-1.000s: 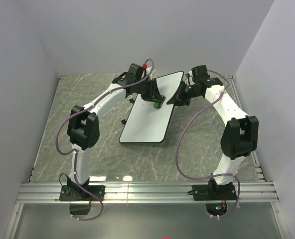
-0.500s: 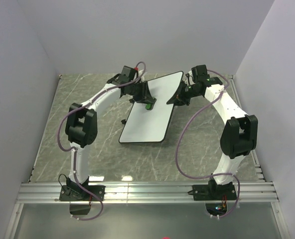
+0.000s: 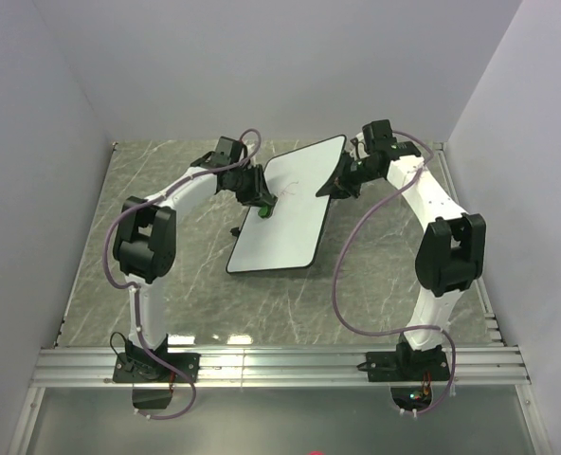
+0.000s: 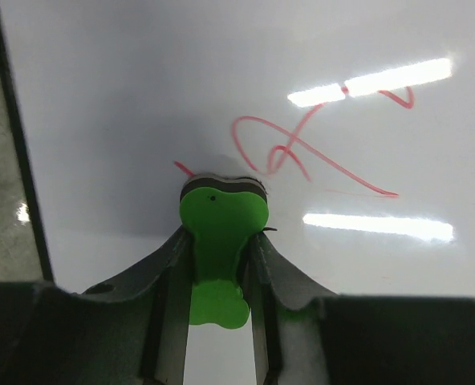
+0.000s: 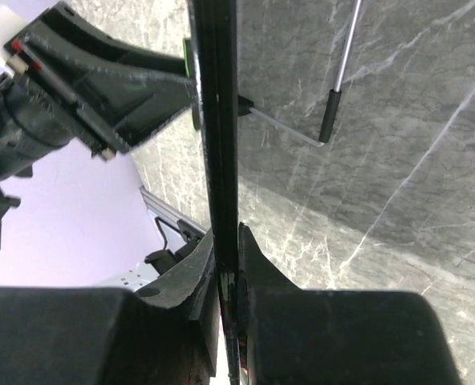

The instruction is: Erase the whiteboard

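Top external view: over the last second the left gripper (image 3: pixel 264 203) has carried the green eraser (image 3: pixel 264 210) from the middle of the whiteboard (image 3: pixel 290 232) across to its left rim. The red scribble (image 4: pixel 302 148) is still legible. It lies ahead and to the right of this gripper, just beyond the eraser's felt edge. The task is therefore judged unfinished, and a return stroke over the marks is probably required.

The left gripper is clenched on the eraser. The right gripper (image 5: pixel 228 241) has kept its place, clamped on the board's right rim. The board is held at a tilt above the bench (image 3: pixel 167 275) between the two grippers.

Not visible:
- The felt face and its contact with the board.
- Any marks beneath the eraser.

In the right wrist view the board shows edge-on only. A thin metal rod (image 5: pixel 334 100) beyond it cannot be identified.
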